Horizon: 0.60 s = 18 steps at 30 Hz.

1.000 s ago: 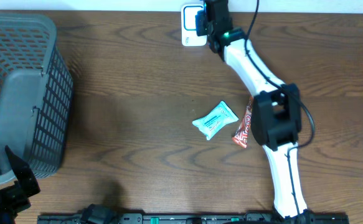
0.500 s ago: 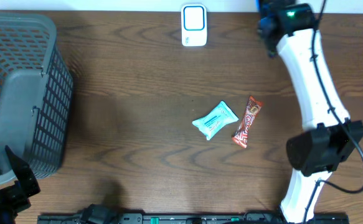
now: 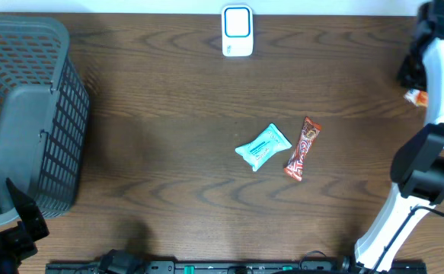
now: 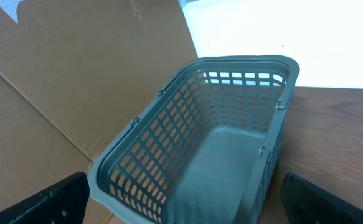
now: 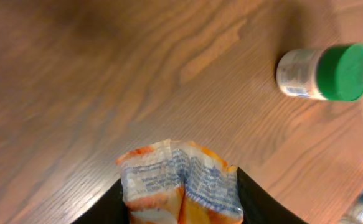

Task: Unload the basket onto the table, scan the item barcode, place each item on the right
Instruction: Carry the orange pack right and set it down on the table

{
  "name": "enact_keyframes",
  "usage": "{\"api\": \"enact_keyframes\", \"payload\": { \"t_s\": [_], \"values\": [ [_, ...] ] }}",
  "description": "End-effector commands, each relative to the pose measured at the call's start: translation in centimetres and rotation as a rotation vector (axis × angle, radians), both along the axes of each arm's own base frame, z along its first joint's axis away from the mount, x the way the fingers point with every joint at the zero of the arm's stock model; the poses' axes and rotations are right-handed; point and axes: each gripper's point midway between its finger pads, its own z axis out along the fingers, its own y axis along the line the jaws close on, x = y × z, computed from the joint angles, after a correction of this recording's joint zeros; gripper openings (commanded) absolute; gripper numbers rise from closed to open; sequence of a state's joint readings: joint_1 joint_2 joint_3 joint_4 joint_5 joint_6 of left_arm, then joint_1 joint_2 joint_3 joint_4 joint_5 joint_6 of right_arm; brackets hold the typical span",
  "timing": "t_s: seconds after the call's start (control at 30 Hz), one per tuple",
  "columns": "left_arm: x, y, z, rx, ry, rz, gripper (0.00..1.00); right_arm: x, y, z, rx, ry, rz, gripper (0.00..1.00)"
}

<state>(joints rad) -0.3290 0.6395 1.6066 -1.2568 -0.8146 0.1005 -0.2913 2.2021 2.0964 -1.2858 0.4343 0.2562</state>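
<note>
My right gripper (image 5: 181, 208) is shut on a crumpled orange-and-white packet (image 5: 178, 177) whose blue printed text faces the wrist camera. Seen from overhead, the right gripper (image 3: 413, 85) hangs at the table's far right edge with the orange packet (image 3: 415, 97) showing below it. The white barcode scanner (image 3: 237, 31) stands at the back middle, far to the left of that gripper. My left gripper (image 4: 187, 202) stands open at the front left, its black fingers (image 4: 44, 202) either side of the basket view, with nothing between them.
A grey mesh basket (image 3: 23, 114) fills the left side. A teal packet (image 3: 263, 147) and a red snack bar (image 3: 302, 148) lie mid-table. A small white bottle with a green cap (image 5: 324, 73) lies on its side on the wood near the right gripper.
My right arm has swung from the scanner at the back middle across to the far right edge, carrying the orange packet. The left arm has not moved.
</note>
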Motion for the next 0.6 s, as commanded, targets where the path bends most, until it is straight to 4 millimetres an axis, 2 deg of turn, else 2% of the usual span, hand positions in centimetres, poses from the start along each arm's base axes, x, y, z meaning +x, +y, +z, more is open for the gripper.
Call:
{"api": "enact_keyframes", "payload": {
  "t_s": [0.0, 0.07, 0.13, 0.17, 0.2, 0.3, 0.37, 0.43, 0.57],
  "values": [
    [-0.1, 0.1, 0.0, -0.008, -0.007, 0.012, 0.98, -1.2, -1.2, -4.1, 0.107, 0.031, -0.069, 0.38],
    [-0.1, 0.1, 0.0, -0.008, -0.007, 0.012, 0.98, -1.6, -1.9, -5.0, 0.128, 0.032, -0.092, 0.51],
    [-0.1, 0.1, 0.0, -0.008, -0.007, 0.012, 0.98, -1.7, -2.4, -5.1, 0.145, 0.021, -0.106, 0.8],
    [-0.1, 0.1, 0.0, -0.008, -0.007, 0.012, 0.98, -1.7, -2.8, -4.8, 0.144, 0.01, -0.112, 0.92],
    [-0.1, 0.1, 0.0, -0.008, -0.007, 0.012, 0.98, -1.7, -3.0, -4.4, 0.144, 0.001, -0.116, 0.99],
    [-0.1, 0.1, 0.0, -0.008, -0.007, 0.012, 0.98, -1.5, -3.2, -2.1, 0.142, -0.039, -0.118, 0.99],
    [-0.1, 0.1, 0.0, -0.008, -0.007, 0.012, 0.98, -1.1, -2.5, -0.6, 0.173, -0.079, -0.108, 0.99],
    [-0.1, 0.1, 0.0, -0.008, -0.007, 0.012, 0.98, -0.7, -1.2, 1.0, 0.233, -0.125, -0.089, 0.99],
    [-0.1, 0.1, 0.0, -0.008, -0.007, 0.012, 0.98, -0.7, 2.8, 3.6, 0.399, -0.195, -0.037, 0.99]
  ]
}}
